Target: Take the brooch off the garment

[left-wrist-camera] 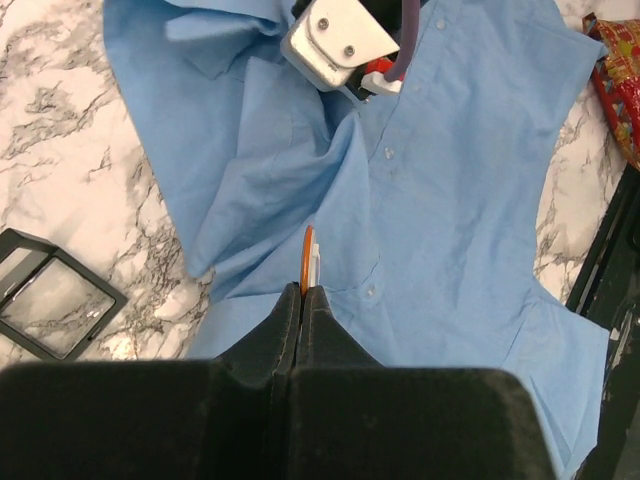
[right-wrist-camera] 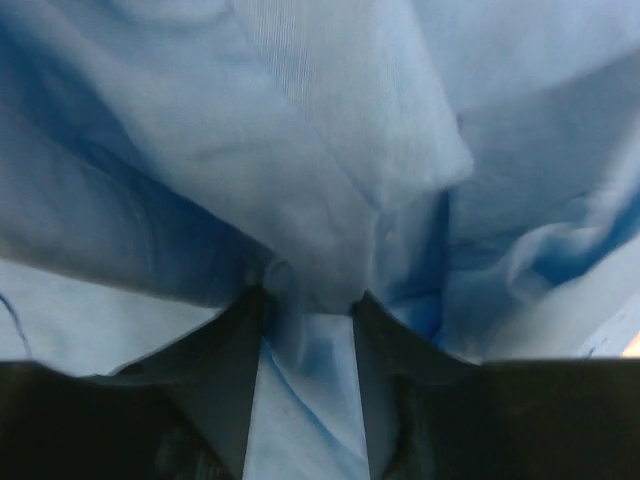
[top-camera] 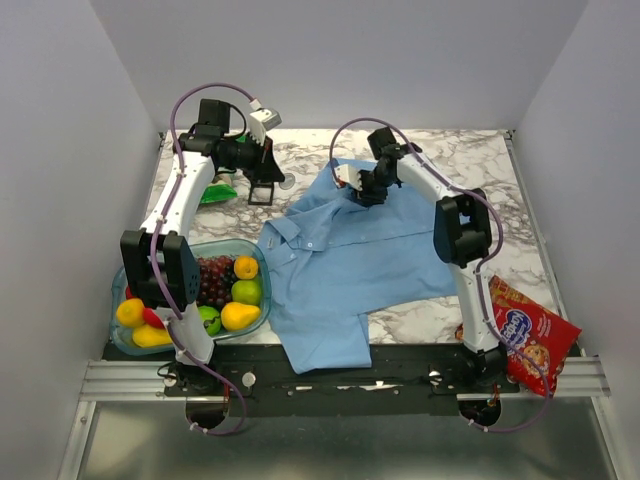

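A light blue short-sleeved collared cloth shirt (top-camera: 370, 250) lies spread over the middle of the table, its collar to the left and one part hanging over the near edge. Left of it, by the near-left corner, sits a translucent blue-green plastic bowl (top-camera: 225, 243) holding yellow pears, a green apple, an orange and dark grapes; the left arm's base link rises in front of it. Farther back on the left are a small black square frame with a clear pane (top-camera: 262, 190) and a bright green object (top-camera: 217, 192) that is too small to identify. A red printed snack bag (top-camera: 530, 345) lies at the near-right corner, partly off the table.

The left gripper (left-wrist-camera: 302, 292) is closed, and a thin orange-and-white piece (left-wrist-camera: 309, 255) stands edge-on at its fingertips; I cannot tell whether it is the brooch. The right gripper (right-wrist-camera: 308, 320) is closing on a bunched fold at the shirt's far edge.

The white grey-veined marble tabletop (top-camera: 450, 160) has plain white walls on three sides and a metal rail (top-camera: 330, 378) along its near edge.
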`<action>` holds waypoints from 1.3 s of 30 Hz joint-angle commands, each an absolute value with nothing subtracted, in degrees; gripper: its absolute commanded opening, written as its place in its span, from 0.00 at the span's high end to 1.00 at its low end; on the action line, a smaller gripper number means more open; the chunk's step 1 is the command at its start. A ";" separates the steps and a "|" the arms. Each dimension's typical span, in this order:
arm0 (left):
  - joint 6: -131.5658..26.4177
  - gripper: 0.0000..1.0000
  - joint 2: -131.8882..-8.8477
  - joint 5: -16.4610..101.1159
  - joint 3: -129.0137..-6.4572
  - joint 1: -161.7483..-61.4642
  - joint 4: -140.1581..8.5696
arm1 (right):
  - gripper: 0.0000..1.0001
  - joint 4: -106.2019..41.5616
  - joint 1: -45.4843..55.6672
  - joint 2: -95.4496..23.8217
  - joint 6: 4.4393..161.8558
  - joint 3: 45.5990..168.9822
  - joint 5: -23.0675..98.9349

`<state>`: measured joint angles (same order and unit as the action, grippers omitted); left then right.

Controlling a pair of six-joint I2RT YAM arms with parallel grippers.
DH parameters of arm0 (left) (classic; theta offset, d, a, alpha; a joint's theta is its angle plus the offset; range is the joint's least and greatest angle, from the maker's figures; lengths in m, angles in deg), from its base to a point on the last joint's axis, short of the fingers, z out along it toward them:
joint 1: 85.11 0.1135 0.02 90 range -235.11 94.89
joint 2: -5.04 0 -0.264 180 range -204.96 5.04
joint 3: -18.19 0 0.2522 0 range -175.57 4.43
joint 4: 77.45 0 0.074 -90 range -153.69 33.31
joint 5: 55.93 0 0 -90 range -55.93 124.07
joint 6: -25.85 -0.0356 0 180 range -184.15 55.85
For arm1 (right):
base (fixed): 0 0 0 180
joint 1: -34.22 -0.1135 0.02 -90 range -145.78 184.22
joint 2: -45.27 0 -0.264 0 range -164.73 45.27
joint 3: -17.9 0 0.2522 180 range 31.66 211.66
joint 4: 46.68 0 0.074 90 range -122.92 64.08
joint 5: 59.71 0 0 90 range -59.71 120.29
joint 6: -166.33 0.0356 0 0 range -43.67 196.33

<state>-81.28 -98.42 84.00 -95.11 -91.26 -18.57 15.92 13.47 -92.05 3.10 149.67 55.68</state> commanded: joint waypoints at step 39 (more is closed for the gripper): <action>-133.14 1.00 -105.35 51.66 -95.50 -94.07 -7.60 | 0.01 2.50 17.43 -77.62 41.78 154.79 48.83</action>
<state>-124.60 -103.25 60.39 -97.98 -92.75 -6.87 5.02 16.18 -83.02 31.17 154.37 42.54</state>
